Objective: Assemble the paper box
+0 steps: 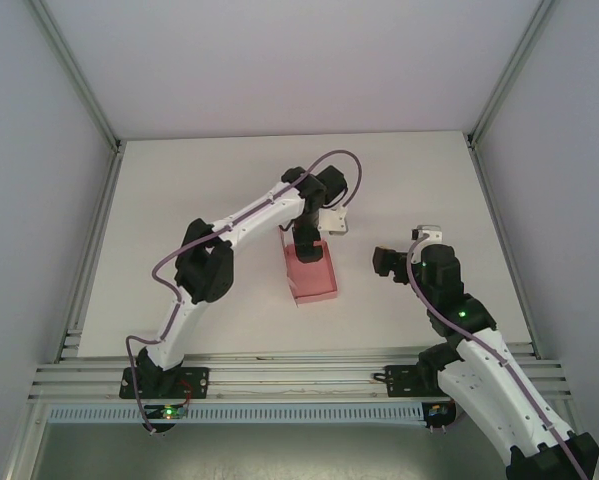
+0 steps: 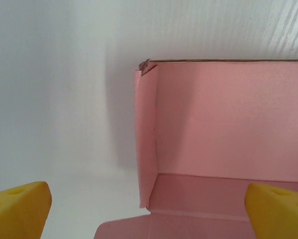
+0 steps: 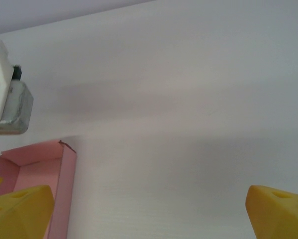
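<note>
On table [image 1: 179, 210], pink paper box [image 1: 314, 275] open-topped, empty; left hand [image 1: 305, 240] wide above it, right hand [image 1: 385, 262] wide, apart

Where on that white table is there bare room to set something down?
Free: the table left of the left arm, up to the wall; the far strip behind both arms. Crowded: mid-table, where the left end effector hangs over the pink paper box, with the right end effector close on its right.
</note>
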Robot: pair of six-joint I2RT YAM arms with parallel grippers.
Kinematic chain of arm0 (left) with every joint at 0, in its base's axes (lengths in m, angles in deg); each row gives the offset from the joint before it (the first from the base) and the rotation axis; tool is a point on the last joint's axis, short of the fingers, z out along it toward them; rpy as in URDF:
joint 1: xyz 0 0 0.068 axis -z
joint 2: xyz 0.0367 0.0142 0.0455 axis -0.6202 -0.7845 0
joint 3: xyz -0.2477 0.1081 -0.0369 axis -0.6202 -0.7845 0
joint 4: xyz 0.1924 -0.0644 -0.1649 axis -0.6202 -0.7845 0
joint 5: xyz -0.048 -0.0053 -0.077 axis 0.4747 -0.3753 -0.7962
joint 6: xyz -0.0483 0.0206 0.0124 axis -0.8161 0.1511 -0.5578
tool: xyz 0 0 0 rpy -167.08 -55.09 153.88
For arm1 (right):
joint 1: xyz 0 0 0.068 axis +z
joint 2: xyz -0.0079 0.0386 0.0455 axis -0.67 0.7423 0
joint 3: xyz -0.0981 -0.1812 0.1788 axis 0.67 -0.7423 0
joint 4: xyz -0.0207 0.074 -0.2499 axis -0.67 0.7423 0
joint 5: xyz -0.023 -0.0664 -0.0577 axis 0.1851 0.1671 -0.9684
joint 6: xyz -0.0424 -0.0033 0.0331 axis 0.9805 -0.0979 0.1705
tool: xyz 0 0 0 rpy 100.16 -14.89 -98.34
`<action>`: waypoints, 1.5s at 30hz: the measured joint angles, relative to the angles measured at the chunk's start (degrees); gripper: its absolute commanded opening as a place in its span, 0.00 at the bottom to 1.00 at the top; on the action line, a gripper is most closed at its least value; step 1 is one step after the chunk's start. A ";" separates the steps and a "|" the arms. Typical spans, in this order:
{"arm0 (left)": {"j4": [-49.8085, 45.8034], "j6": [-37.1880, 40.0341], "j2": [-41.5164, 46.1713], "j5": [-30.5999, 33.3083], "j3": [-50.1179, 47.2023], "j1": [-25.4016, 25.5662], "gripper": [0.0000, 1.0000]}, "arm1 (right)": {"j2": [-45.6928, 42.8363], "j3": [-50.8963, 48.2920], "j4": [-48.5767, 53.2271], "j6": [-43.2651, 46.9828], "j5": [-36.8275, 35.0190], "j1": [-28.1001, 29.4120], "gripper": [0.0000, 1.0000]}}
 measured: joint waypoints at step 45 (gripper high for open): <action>32.26 -66.88 57.24 22.75 -66.31 -10.91 1.00 | 79.10 53.27 17.59 44.26 18.67 14.29 0.39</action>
